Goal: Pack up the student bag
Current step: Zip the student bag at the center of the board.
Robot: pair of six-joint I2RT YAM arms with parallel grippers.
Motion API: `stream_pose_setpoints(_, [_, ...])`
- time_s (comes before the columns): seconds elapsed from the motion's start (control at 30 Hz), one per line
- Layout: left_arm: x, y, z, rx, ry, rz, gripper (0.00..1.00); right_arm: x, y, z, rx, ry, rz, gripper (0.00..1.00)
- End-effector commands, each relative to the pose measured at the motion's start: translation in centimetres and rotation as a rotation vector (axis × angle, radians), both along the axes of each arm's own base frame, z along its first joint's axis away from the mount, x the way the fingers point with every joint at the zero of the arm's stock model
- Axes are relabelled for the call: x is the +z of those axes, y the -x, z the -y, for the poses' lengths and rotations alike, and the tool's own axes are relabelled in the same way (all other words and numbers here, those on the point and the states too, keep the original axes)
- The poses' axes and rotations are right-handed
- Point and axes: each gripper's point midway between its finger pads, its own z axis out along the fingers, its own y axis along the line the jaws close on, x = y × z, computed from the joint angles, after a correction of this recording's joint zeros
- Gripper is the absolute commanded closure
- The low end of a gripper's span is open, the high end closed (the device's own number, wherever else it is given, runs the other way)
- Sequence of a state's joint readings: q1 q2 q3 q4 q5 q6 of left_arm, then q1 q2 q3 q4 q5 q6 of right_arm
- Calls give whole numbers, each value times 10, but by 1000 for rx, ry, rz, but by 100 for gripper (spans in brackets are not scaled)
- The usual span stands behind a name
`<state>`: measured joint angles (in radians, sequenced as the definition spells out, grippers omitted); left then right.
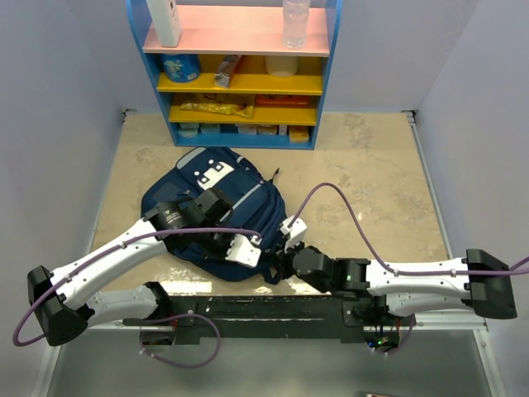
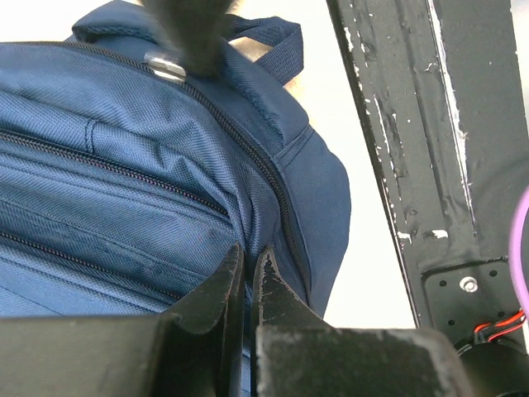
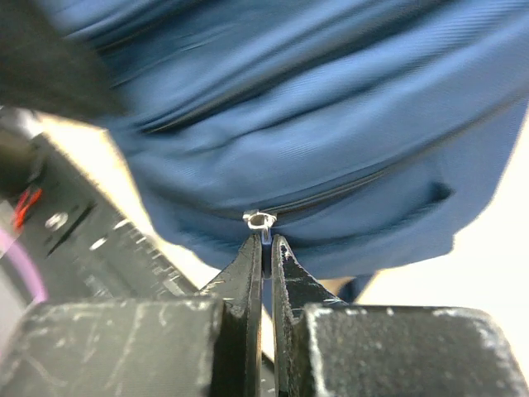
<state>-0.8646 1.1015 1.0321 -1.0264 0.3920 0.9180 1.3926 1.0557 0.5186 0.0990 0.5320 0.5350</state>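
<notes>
while the navy backpack (image 1: 190, 186) lies zipped shut on the counter (image 1: 372, 190), the left fingers (image 2: 219, 289) pinch its fabric and the right fingers (image 3: 248, 273) clamp its silver zip pull (image 3: 259, 219).

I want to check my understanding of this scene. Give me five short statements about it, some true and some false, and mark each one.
1. The large navy blue fabric backpack lies on the beige marbled table. True.
2. The right pincer hangs wide open above the backpack. False: it is shut on the small silver zip pull.
3. The blue shelf unit stands at the table's far edge. True.
4. The left pincer is open. False: it is shut, right at the backpack's fabric.
5. The clear plastic bottle stands on the table. False: it stands on the pink top shelf.
</notes>
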Motion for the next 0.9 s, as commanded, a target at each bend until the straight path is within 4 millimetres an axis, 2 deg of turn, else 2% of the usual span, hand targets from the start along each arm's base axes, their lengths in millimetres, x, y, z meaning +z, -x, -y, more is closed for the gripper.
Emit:
stream_pose_setpoints(0.0, [8,9,-3,-87,18,13,99,-9,-35,34,-191,85,-40,100])
stream_pose_setpoints(0.13, [2,20,-11,-122,-15,-21,99,3,-54,44,-241,87,-28,100])
stream_pose_setpoints(0.33, [-6,37,-23,-237,-51,-53,100,10,-89,74,-367,141,-11,100])
stream_pose_setpoints(0.4, [-3,41,-24,-301,-34,-18,100,16,-107,87,-441,149,5,100])
stream_pose_setpoints(0.47, [1,42,-24,-345,-22,17,100,24,-129,109,-555,156,24,100])
stream_pose_setpoints(0.53, [2,42,-27,-357,-32,30,100,32,-142,124,-630,145,39,100])
stream_pose_setpoints(0.57, [3,41,-27,-368,-36,38,100,41,-151,139,-702,141,56,100])
stream_pose_setpoints(0.67, [2,38,-32,-365,-62,54,100,61,-154,153,-751,101,79,100])
stream_pose_setpoints(0.73, [1,35,-34,-358,-73,72,100,68,-150,148,-703,70,78,100])
stream_pose_setpoints(0.77, [-2,34,-35,-351,-80,76,99,68,-145,145,-659,66,76,100])
stream_pose_setpoints(0.8, [-4,32,-36,-344,-83,89,99,63,-136,130,-566,43,33,100])
stream_pose_setpoints(0.83, [-5,23,-34,-324,-85,132,98,58,-130,124,-527,32,6,100])
stream_pose_setpoints(0.87, [-10,20,-37,-294,-92,140,98,47,-118,115,-470,30,-27,100])
